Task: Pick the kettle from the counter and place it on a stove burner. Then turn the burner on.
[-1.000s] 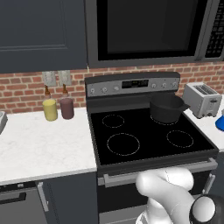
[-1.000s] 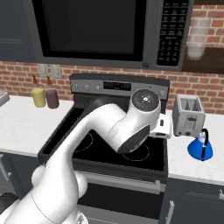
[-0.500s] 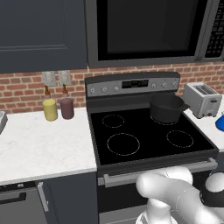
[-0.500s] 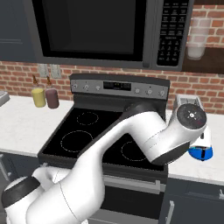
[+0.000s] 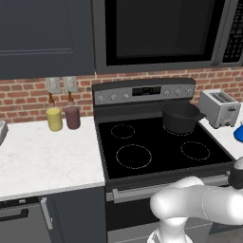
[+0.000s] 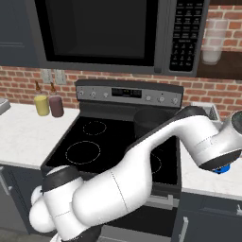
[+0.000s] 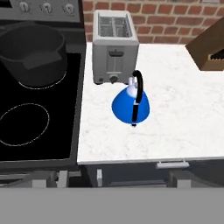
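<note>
You have the kettle (image 7: 131, 105) upright on the counter (image 7: 183, 113), just in front of the toaster (image 7: 114, 46) and well apart from the dark pot (image 7: 31, 52), which sits on a rear ring left of the toaster. Your gripper's jaws stand fully open, holding nothing, above the counter, short of the kettle.

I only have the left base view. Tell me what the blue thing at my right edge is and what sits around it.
Observer: It's the kettle, upright on the counter, seen whole in the hand view.
Operator: Say what's nearest.
Observer: The toaster stands just behind it, towards the brick wall.
Operator: Report the handle.
Observer: Its dark arched handle runs over the top towards the counter's front edge; nothing grips it.
</note>
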Controlling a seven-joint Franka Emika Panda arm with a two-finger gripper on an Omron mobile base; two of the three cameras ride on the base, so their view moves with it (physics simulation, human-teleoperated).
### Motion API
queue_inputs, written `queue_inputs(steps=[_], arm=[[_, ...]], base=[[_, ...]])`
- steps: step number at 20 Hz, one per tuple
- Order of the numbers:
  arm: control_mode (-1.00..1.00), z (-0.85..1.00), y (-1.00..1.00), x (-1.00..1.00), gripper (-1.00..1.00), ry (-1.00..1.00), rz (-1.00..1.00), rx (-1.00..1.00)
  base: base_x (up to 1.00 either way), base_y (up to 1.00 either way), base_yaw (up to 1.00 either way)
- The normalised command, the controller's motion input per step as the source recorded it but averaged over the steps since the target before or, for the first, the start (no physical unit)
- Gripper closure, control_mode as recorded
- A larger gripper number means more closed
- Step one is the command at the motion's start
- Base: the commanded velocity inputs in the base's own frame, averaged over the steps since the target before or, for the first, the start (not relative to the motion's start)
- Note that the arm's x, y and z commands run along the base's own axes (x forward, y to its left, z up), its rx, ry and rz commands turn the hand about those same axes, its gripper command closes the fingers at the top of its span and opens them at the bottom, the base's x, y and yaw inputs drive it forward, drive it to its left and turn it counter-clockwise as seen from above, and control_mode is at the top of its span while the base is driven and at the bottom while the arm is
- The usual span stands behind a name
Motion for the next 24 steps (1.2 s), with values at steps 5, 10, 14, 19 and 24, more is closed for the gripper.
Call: queue_inputs(steps=[5, 10, 14, 19, 24], arm=[[-1.0, -0.29, -0.43, 0.98, -1.0, 0.05, 0.01, 0.0], [-1.0, -0.39, -0.02, 0.96, -1.0, 0.07, 0.0, 0.0], [-1.0, -0.33, 0.0, 0.38, -1.0, 0.13, 0.0, 0.0], [-1.0, -0.18, 0.01, 0.03, -1.0, 0.14, 0.0, 0.0], [-1.0, -0.3, 0.0, 0.11, -1.0, 0.12, 0.0, 0.0]], base=[[0.0, 0.0, 0.0], [0.0, 0.0, 0.0], [0.0, 0.0, 0.0], [0.0, 0.0, 0.0], [0.0, 0.0, 0.0]])
